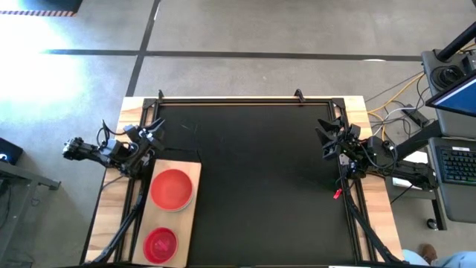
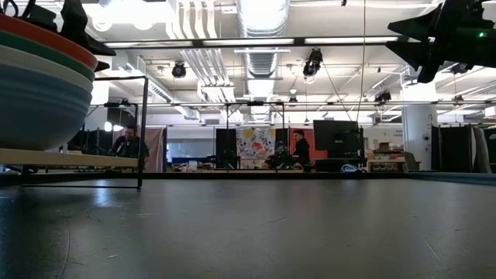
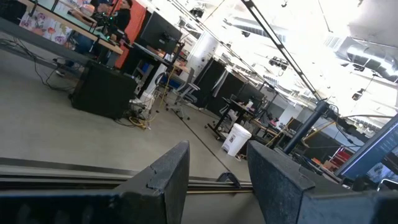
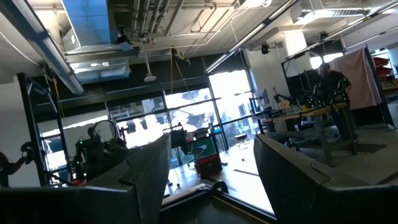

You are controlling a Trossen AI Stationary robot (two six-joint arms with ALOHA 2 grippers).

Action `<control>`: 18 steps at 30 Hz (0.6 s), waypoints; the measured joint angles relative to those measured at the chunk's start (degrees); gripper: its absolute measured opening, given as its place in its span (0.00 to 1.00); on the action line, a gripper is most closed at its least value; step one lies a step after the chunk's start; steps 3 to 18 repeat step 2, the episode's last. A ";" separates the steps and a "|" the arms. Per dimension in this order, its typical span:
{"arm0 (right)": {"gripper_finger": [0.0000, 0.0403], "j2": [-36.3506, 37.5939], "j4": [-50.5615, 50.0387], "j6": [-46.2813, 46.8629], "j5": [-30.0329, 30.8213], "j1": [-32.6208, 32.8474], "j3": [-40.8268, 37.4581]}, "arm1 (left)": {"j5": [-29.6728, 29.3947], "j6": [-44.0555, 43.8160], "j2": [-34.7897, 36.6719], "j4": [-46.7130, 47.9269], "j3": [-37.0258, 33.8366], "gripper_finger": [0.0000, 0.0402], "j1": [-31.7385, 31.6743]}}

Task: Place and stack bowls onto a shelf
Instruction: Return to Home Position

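The black tabletop [image 1: 253, 179] is bordered by a pale wooden frame [image 1: 375, 223] and thin black rails [image 1: 238, 99]. The shelf [image 1: 192, 223] is laid at the near left corner. In the low view it is seen raised a little above the black surface. Two stacks are held on it: the far stack [image 1: 172, 189] shows orange on top, and the near stack [image 1: 161, 244], narrower from above, is topped in red-pink. In the low view the far stack's layers are shown at the left: an orange rim uppermost, then green, then white, with a blue-grey bowl [image 2: 35, 101] lowest. The left gripper [image 1: 155, 132] is held above the table's left edge, just beyond the shelf's far end. Its fingers [image 3: 168, 180] are parted by a moderate gap, with nothing between them. The right gripper [image 1: 326, 138] is held above the right edge, well apart from the stacks, and its fingers [image 4: 149, 171] are spread wide and empty. A small red piece [image 1: 337, 193] is seen by the right rail. Around the table a grey concrete floor [image 1: 260, 30] crossed by dark lines is shown, with a monitor [image 1: 457, 97] and keyboard [image 1: 457, 160] at the right. In the low view a large workroom is seen, with ceiling ducts [image 2: 260, 23], strip lights, and two people [image 2: 128, 145] far off among desks.
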State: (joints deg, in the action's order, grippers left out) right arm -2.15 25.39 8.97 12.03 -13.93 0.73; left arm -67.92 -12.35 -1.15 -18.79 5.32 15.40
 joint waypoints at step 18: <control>0.54 0.00 0.00 0.00 0.00 0.01 0.00 | -0.01 0.01 0.00 0.00 0.00 0.36 -0.02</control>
